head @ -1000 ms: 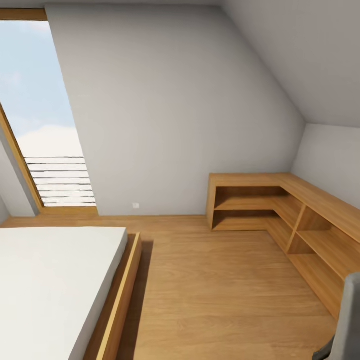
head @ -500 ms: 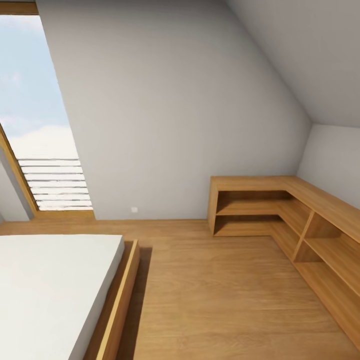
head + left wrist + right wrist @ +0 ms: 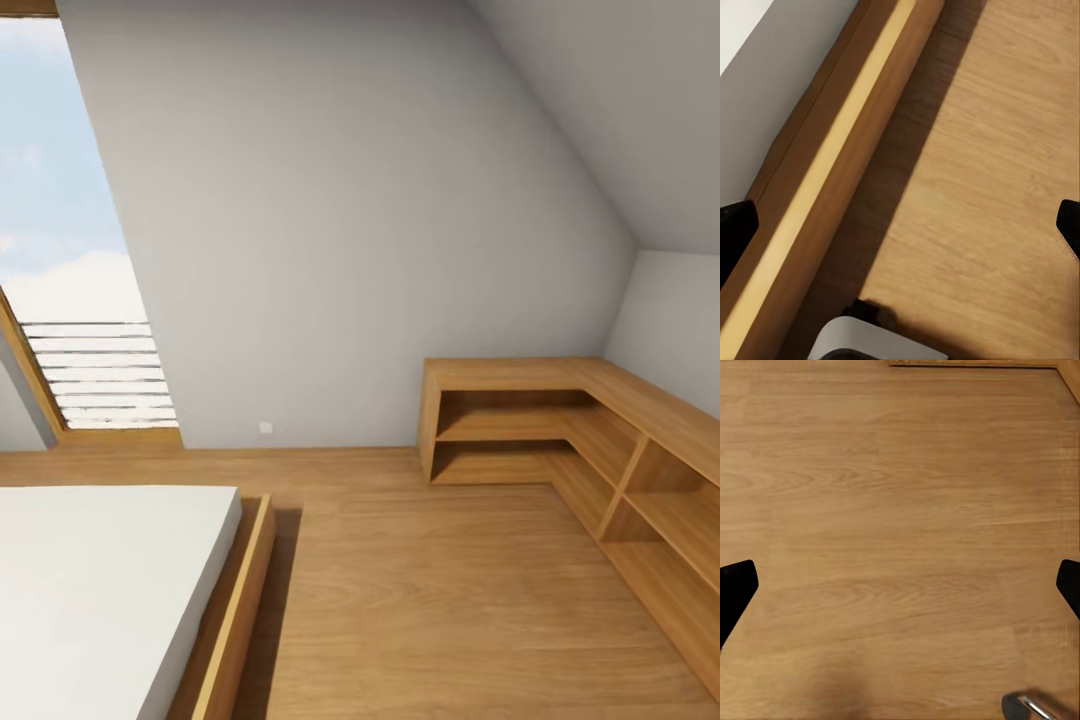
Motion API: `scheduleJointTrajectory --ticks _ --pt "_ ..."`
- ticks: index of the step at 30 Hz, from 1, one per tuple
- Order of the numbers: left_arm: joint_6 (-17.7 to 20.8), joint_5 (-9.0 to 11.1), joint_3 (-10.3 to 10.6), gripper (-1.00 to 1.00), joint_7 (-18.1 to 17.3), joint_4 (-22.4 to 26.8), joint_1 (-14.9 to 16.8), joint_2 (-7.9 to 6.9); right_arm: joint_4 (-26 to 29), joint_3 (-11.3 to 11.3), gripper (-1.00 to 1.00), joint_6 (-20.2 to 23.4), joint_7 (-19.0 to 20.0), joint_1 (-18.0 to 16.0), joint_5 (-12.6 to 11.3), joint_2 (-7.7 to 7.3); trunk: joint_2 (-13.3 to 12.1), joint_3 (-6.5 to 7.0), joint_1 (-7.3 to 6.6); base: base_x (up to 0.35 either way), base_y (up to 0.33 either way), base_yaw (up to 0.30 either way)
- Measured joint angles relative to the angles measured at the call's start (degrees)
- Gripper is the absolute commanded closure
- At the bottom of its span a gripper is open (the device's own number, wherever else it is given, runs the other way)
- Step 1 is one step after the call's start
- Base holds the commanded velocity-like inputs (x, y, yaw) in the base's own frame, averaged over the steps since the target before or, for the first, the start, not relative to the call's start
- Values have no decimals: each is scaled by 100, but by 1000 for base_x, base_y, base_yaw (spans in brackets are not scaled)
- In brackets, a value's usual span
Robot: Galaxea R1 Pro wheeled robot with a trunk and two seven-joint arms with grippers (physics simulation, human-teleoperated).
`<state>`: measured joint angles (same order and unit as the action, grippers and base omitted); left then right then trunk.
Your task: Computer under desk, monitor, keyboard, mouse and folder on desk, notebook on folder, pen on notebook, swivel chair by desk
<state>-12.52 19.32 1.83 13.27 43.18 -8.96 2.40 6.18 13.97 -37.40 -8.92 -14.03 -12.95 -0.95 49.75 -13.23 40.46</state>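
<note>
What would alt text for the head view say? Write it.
An attic bedroom with a sloped grey wall: a white bed in a wooden frame at lower left, an L-shaped wooden shelf unit at right, a slanted window at left, wood floor between.

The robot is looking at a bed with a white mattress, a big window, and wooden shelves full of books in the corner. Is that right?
Almost. The bed with its white mattress and the big window are there, but the wooden corner shelves hold no books: the head view shows every compartment bare.
</note>
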Motion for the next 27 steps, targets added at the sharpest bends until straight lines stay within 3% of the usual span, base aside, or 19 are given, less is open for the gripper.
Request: scheduleJointTrajectory --ticks 27 --pt "3 0 0 -100 0 0 0 0 -2 2 -100 0 0 0 0 0 0 0 -1 310 0 0"
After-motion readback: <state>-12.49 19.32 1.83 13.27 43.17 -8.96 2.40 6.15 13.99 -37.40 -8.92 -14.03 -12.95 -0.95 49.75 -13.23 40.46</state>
